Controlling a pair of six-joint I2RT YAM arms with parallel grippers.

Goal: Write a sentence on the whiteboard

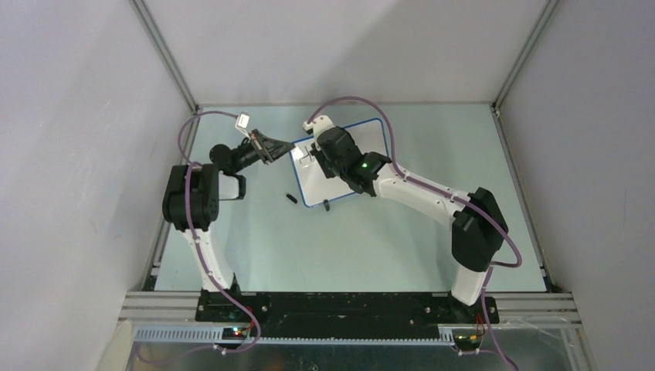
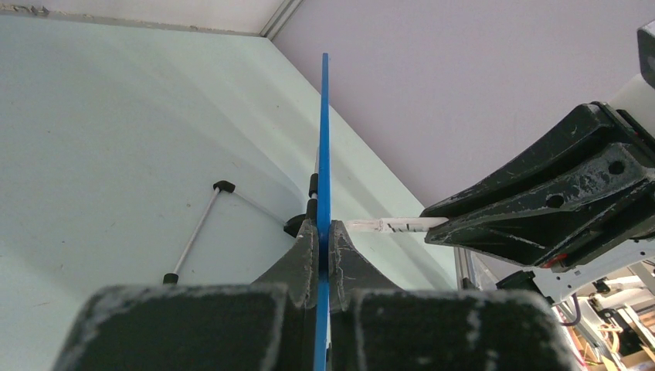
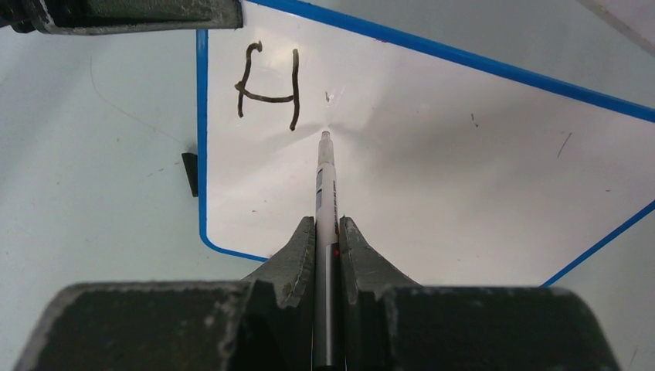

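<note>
The whiteboard sits toward the back of the counter, about the middle of its width. Much of its face is lost to me from above, because the right arm's wrist and claw lie across it. The left claw is pinched narrow on the board's blue frame, one finger on each side. From its own camera the board shows only as a thin blue line, edge-on. The right claw is clamped on a slim marker, and the marker's tip appears to rest on the glossy white just below and to the right of the writing. Of the sentence only a black "H" stands, near the corner where the left claw comes in at the top of the right wrist view. A small black clip foot pokes out at the board's near edge. Just off the near left corner lies a small black piece, too small for me to name. In the left wrist view, a thin pale rod with black tips shows against the counter on the side of the board away from the marker. I cannot tell what it belongs to.
</note>
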